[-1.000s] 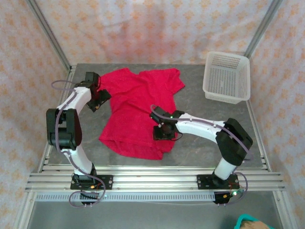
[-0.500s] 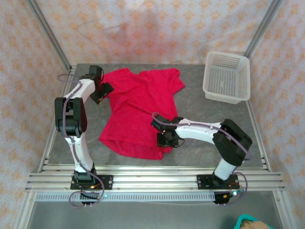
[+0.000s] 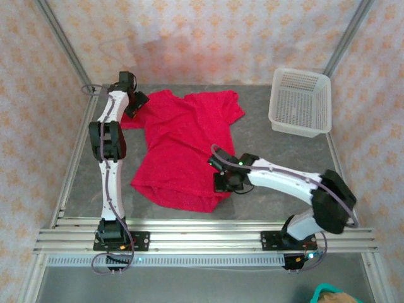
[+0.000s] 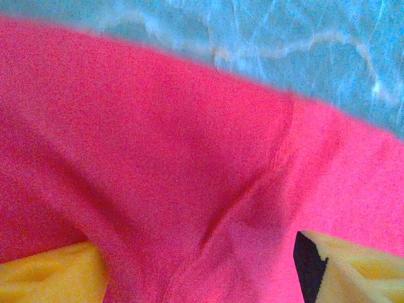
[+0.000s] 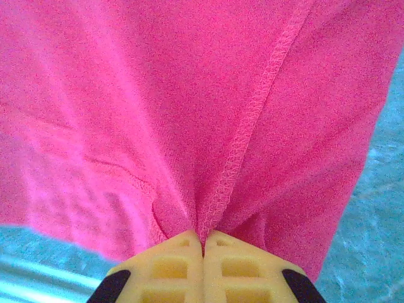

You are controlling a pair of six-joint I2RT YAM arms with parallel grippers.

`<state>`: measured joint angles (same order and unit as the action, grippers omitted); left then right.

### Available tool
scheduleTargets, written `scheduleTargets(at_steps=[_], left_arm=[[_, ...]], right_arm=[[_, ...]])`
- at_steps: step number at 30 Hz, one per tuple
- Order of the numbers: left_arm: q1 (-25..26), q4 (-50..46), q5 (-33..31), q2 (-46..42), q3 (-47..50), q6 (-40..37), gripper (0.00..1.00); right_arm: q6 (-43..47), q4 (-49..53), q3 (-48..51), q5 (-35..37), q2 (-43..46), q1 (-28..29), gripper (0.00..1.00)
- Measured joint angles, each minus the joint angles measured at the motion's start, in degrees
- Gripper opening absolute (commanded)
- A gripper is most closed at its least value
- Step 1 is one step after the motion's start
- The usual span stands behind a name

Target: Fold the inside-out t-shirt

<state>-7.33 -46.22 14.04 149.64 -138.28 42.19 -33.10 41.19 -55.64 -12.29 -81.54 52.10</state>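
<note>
The inside-out t-shirt (image 3: 180, 142) lies spread flat on the grey table (image 3: 268, 136), neck toward the far edge and hem toward the arms, so its long axis runs far to near with the hem end leaning a little to the left. The right gripper (image 5: 203, 243) sits at the near right corner of the hem, closed tight, its yellow pads pressed together on a pinch of red-pink fabric right where the side seam (image 5: 252, 120) comes down; the raised overlock stitching facing up fits a shirt turned inside out. The left gripper (image 3: 136, 104) is far off at the opposite end, reached out over the far left sleeve (image 3: 129, 118), jaws standing wide apart with cloth between them and not clamped. Each arm is thus nearest its own corner, diagonal across the garment, and any fold probably turns on the left jaws closing on that sleeve first. The fabric looks soft and thin, with shallow wrinkles and a slightly bunched hem. The white mesh basket (image 3: 300, 101) stands well apart at the far right
</note>
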Motion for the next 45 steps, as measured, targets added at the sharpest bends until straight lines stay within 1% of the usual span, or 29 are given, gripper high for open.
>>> scheduleTargets(at_steps=[2,4,8,13,14,15,16,19,21,23,25,27,28,30,32,35,38,41,45], left_arm=[[-0.92,-2.34,0.72,3.67,-5.99,0.04,0.75],[-1.77,-3.58,0.98,5.16,-9.38,0.02,0.74],[-2.86,-4.31,1.01,5.77,-10.23,0.02,0.74],[-3.34,-4.79,1.01,5.79,-10.47,-0.02,0.74],[-3.39,-5.03,1.01,5.79,-10.58,-0.04,0.74],[-3.43,-5.35,1.07,5.79,-10.75,-0.11,0.74],[-3.50,-5.64,1.27,5.79,-10.80,-0.17,0.75],[-3.54,-5.95,1.86,5.29,-10.43,-0.70,0.81],[-3.19,-6.56,1.66,3.43,-8.11,-1.79,0.83],[-2.47,-7.26,0.90,-0.63,-2.84,-3.19,0.83],[-1.05,-7.04,-0.76,-7.54,5.73,-4.59,0.82],[1.07,-5.73,-2.49,-16.52,16.33,-5.68,0.79],[2.58,-4.50,-3.43,-22.71,23.30,-6.23,0.76],[5.29,-2.10,-4.52,-33.70,34.95,-6.84,0.71],[7.72,-0.55,-5.09,-44.74,46.05,-7.19,0.69],[8.81,0.74,-5.53,-57.00,59.78,-7.82,0.66],[8.90,0.11,-5.73,-64.83,71.49,-8.26,0.66],[9.86,-2.23,-6.05,-71.47,80.87,-8.87,0.67],[10.51,-4.13,-5.77,-80.08,88.19,-8.76,0.67]], right_arm=[[0.33,0.09,2.21,0.11,5.35,0.00,0.00],[0.31,0.61,5.57,0.11,10.97,-0.02,0.00],[-0.50,2.23,11.47,0.28,18.08,-0.48,0.00],[-2.91,4.46,16.39,0.94,21.88,-2.19,0.00],[-3.39,4.61,17.44,1.03,22.38,-2.40,0.03],[-3.87,4.63,18.18,1.09,22.64,-2.58,0.09],[-4.46,4.59,18.75,1.14,22.67,-2.67,0.20],[-5.07,4.42,18.71,1.22,21.33,-2.75,0.48],[-4.94,4.37,17.03,1.46,18.51,-2.78,0.54],[-4.33,4.31,13.16,1.97,14.40,-2.95,0.54],[-3.63,4.07,7.45,2.60,9.53,-3.89,0.51],[-2.80,2.47,1.88,3.21,5.09,-5.64,0.46],[-2.10,1.05,-1.14,3.54,2.62,-6.95,0.44],[-1.11,-1.49,-5.62,3.61,-1.55,-9.27,0.43],[0.22,-4.09,-10.88,3.28,-7.28,-12.07,0.42],[2.14,-6.69,-19.71,0.92,-17.31,-16.11,0.42],[4.04,-6.97,-30.21,-1.51,-27.74,-18.88,0.42],[5.86,-5.62,-41.90,-3.23,-37.48,-19.82,0.43],[7.06,-3.93,-53.72,-5.60,-46.56,-19.89,0.43]])
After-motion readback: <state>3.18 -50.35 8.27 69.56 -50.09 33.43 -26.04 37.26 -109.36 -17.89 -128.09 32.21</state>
